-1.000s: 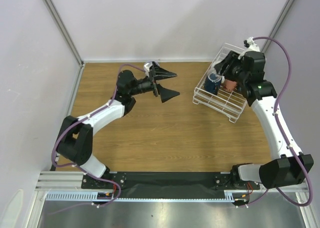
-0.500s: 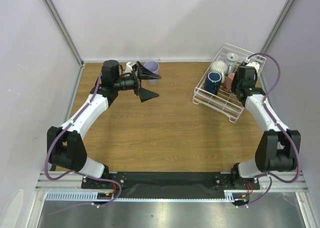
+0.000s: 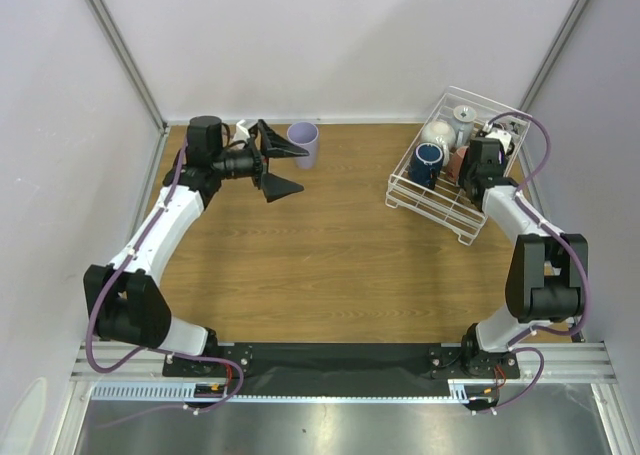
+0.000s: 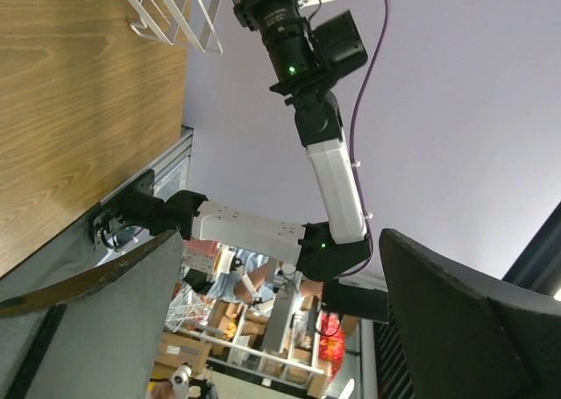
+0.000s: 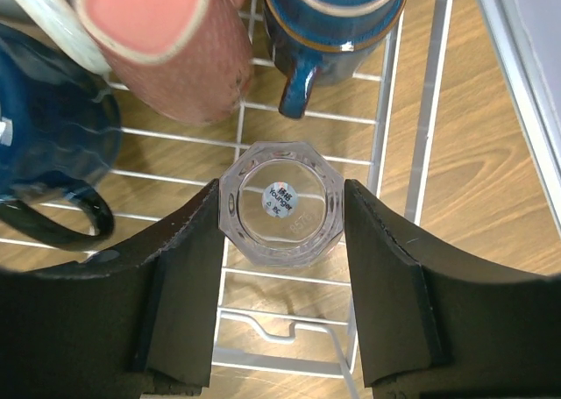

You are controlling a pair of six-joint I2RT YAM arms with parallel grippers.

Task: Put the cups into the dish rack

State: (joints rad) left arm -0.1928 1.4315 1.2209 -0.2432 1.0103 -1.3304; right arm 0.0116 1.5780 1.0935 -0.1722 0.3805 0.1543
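Note:
The white wire dish rack (image 3: 473,225) sits at the back right and holds a navy mug (image 3: 428,162), a pale mug (image 3: 437,131) and a terracotta cup (image 3: 458,161). My right gripper (image 5: 280,190) hangs low inside the rack, shut on a clear glass (image 5: 280,202) that is turned base up over the rack (image 5: 421,110) wires. Beside it stand the terracotta cup (image 5: 175,57) and a navy cup (image 5: 333,22). A lavender tumbler (image 3: 303,143) stands upright at the back of the table. My left gripper (image 3: 300,168) is wide open and empty just left of it.
The booth's walls close in the table on the left, back and right. A dark blue mug (image 5: 44,145) lies close to my right gripper's left finger. In the left wrist view I see the rack's corner (image 4: 175,13) and the right arm (image 4: 333,180).
My left arm has swung back and to the left, uncovering the lavender tumbler. My right arm has folded down, bringing the glass low into the rack's near-right part.

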